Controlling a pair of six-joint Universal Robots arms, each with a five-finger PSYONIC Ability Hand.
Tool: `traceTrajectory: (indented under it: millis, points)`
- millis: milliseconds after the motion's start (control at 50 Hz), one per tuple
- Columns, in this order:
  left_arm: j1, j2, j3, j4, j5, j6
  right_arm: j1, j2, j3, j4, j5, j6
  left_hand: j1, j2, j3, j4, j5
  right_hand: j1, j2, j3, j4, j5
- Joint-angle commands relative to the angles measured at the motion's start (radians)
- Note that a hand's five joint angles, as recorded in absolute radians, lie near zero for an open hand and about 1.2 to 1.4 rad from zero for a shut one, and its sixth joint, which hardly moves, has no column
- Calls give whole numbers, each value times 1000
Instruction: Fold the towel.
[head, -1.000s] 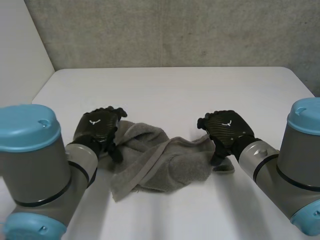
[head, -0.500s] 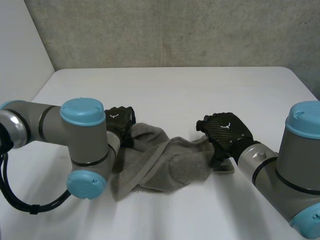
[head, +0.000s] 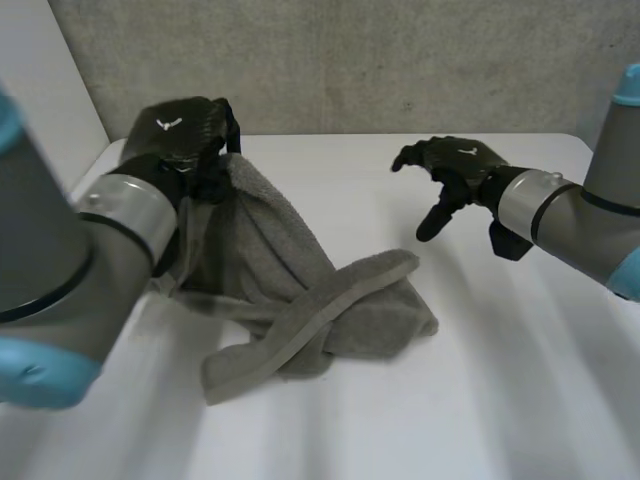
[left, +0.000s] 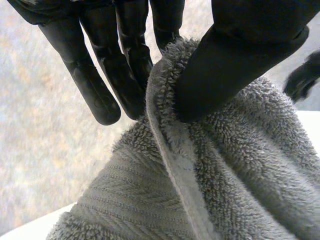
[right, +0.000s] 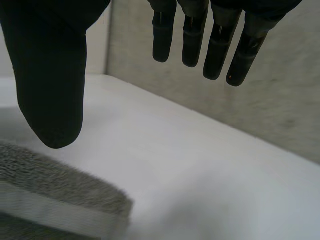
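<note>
Barely begun: the left hand (head: 180, 140) pinches an edge, perhaps a corner, of the grey towel (head: 300, 290), raised while the rest lies crumpled on the table (head: 500, 400). Beside the towel, the right hand (head: 450, 165) hovers empty, fingers loose. No fold yet.

A white counter (head: 520, 400) with a rounded far corner spreads across the foreground; behind it stands a rough, mottled grey wall (head: 400, 60); at the left a plain white wall (head: 40, 90) meets it; the light is soft and even.
</note>
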Motion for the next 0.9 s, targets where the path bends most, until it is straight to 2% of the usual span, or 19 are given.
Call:
traceTrajectory:
  millis: [20, 200, 380, 400, 420, 440, 480, 500, 520, 540, 560, 600, 620, 660, 740, 840, 880, 900]
  points:
    - [-5, 188, -108, -18, 72, 94, 30, 99, -73, 78, -130, 67, 234, 185, 185, 182, 205, -43, -111, -71, -65, -50]
    - [-19, 278, -177, -24, 83, 128, 140, 202, -90, 82, -248, 196, 234, 185, 185, 182, 205, -55, -123, -83, -77, -62]
    - [-34, 303, -203, -29, 105, 128, 234, 293, -173, 81, -287, 331, 234, 185, 185, 182, 205, 36, -32, 8, 14, 29]
    - [-31, 303, -202, -26, 108, 128, 242, 299, -187, 82, -293, 343, 234, 185, 185, 182, 205, 167, 99, 139, 145, 159]
    - [-25, 297, -197, -24, 109, 130, 245, 299, -194, 81, -302, 345, 234, 185, 185, 182, 205, 392, 324, 364, 370, 385]
    - [-25, 297, -197, -24, 109, 130, 245, 299, -194, 81, -302, 345, 234, 185, 185, 182, 205, 394, 326, 366, 372, 387]
    - [-22, 291, -192, -21, 109, 130, 245, 282, -219, 64, -289, 346, 234, 185, 185, 182, 205, 1069, 1001, 1040, 1046, 1061]
    - [-10, 286, -185, -15, 114, 133, 245, 282, -219, 64, -288, 346, 234, 185, 185, 182, 205, 1072, 1004, 1043, 1049, 1064]
    - [12, 276, -170, -3, 120, 145, 242, 268, -257, 53, -259, 340, 234, 185, 185, 182, 205, 1072, 1004, 1043, 1049, 1064]
    - [35, 259, -150, 13, 124, 162, 236, 252, -312, 29, -192, 333, 234, 185, 185, 182, 205, 1072, 1004, 1043, 1049, 1064]
    - [35, 259, -149, 13, 124, 162, 236, 251, -312, 29, -192, 333, 234, 185, 185, 182, 205, 1072, 1004, 1043, 1049, 1064]
    - [69, 228, -119, 39, 129, 186, 225, 190, -389, -45, 20, 288, 234, 185, 185, 182, 205, 1072, 1004, 1043, 1049, 1064]
    - [97, 198, -87, 68, 129, 214, 225, 190, -389, -45, 22, 288, 234, 185, 185, 182, 205, 1072, 1004, 1043, 1049, 1064]
    - [121, 167, -45, 102, 131, 239, 179, 86, -385, -133, 199, 177, 234, 185, 185, 182, 205, 1072, 1004, 1043, 1049, 1064]
    - [133, 69, 94, 187, 132, 274, 168, -23, -331, -222, 270, 68, 234, 185, 185, 182, 205, 1072, 1004, 1043, 1049, 1064]
    - [135, -16, 183, 214, 132, 275, 170, -144, -147, -358, 267, 0, 234, 185, 185, 182, 205, 1072, 1004, 1043, 1049, 1064]
    - [135, -45, 185, 215, 129, 269, 173, -210, 15, -445, 275, -17, 234, 185, 185, 182, 205, 1072, 1004, 1043, 1049, 1064]
    - [135, -45, 185, 215, 129, 269, 173, -210, 16, -445, 275, -17, 234, 185, 185, 182, 205, 1072, 1004, 1043, 1049, 1064]
